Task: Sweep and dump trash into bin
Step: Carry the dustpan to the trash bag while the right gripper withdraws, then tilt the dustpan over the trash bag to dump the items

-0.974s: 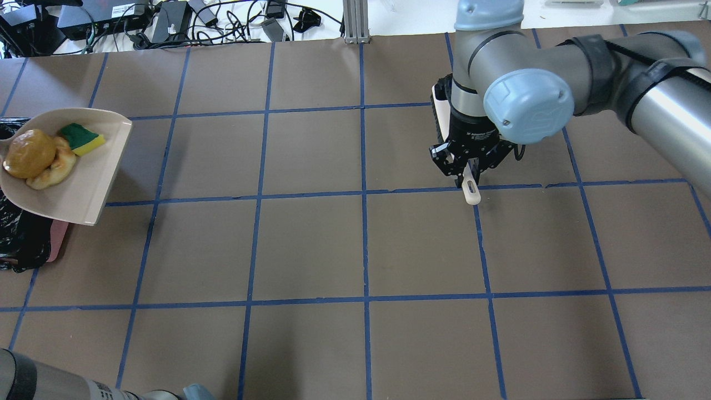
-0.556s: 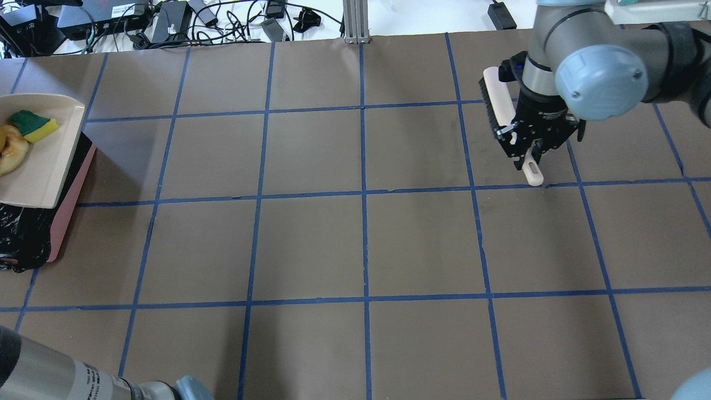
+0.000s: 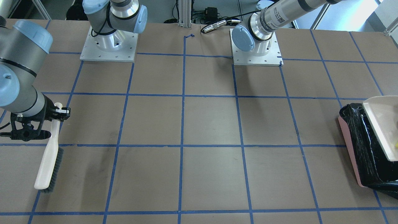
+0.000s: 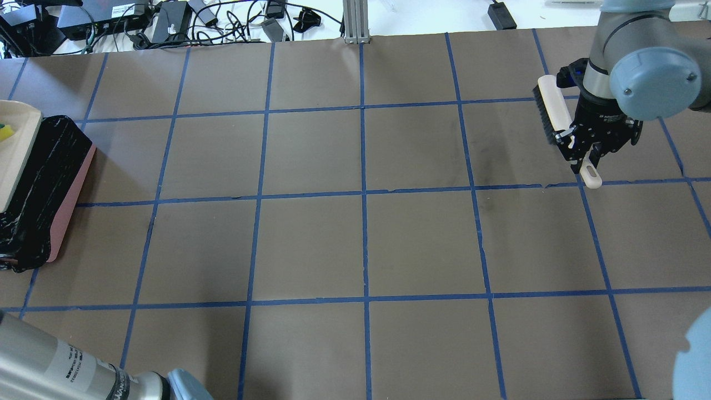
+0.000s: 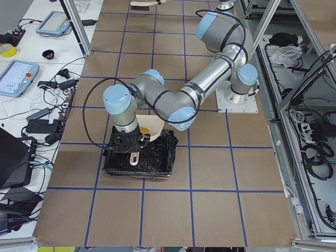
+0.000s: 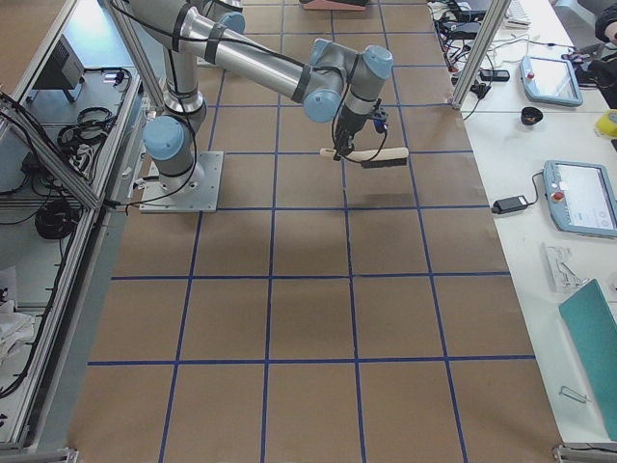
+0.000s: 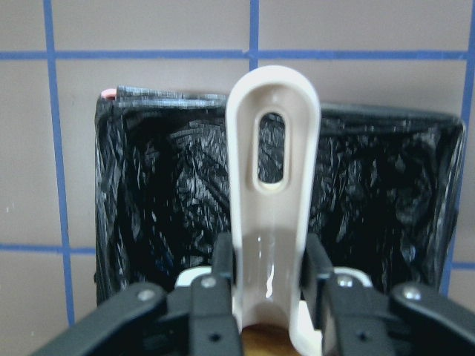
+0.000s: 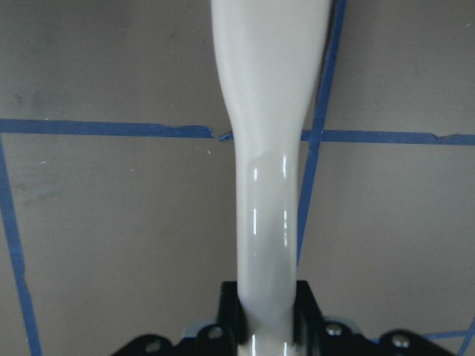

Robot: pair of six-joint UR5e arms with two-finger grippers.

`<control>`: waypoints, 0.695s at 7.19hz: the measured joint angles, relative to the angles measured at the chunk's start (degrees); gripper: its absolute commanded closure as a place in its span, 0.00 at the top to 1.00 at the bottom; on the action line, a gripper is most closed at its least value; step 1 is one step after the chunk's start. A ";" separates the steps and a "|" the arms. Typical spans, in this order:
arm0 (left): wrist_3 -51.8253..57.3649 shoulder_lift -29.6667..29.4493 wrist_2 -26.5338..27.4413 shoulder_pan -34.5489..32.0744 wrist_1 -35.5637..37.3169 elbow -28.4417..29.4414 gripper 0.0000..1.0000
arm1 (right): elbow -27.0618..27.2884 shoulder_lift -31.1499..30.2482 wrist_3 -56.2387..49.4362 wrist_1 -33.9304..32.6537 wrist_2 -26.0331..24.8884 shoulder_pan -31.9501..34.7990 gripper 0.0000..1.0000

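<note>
Left wrist-mounted view: my left end effector point(image 7: 271, 271) is clamped tight on the dustpan point(image 7: 272, 185) handle, holding the pan over the black-lined bin point(image 7: 148, 193). Overhead, a green-yellow sliver on the pan at the frame edge is probably the sponge point(image 4: 4, 133). My right end effector point(image 4: 589, 151) is closed on the brush point(image 4: 550, 108) handle, over the table point(image 4: 311, 244).

Brown paper on table point(image 4: 311, 244), blue tape grid. At nine o'clock, bin point(image 4: 69, 206): pink wall, glossy crinkled black liner point(image 4: 44, 166). Beige dustpan point(image 4: 16, 153); sponge point(image 4: 4, 132) sliver, green over yellow. At two o'clock, brush point(image 4: 552, 103): cream back, dark bristles. Black right gripper point(image 4: 586, 158), black left gripper point(image 7: 269, 274). Silver right arm point(image 4: 647, 72), pale-blue caps.
</note>
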 measured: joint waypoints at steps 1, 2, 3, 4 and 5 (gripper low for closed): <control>2.40 -2.44 1.25 1.34 0.23 3.08 0.00 | -0.13 1.79 0.13 -1.50 -0.63 -0.69 0.02; 4.51 -4.67 2.94 2.65 0.97 5.75 0.00 | -0.04 2.81 0.05 -2.03 0.15 -1.78 0.02; 6.28 -6.52 4.68 3.65 2.58 7.61 0.00 | 0.18 3.48 -0.20 -2.19 2.07 -3.02 0.01; 8.04 -7.85 6.40 4.12 4.82 8.38 0.00 | 0.68 4.01 -0.37 -2.25 3.62 -3.89 0.01; 9.30 -8.74 7.78 4.29 7.46 8.39 0.00 | 1.31 4.30 -0.49 -2.39 4.14 -4.25 0.01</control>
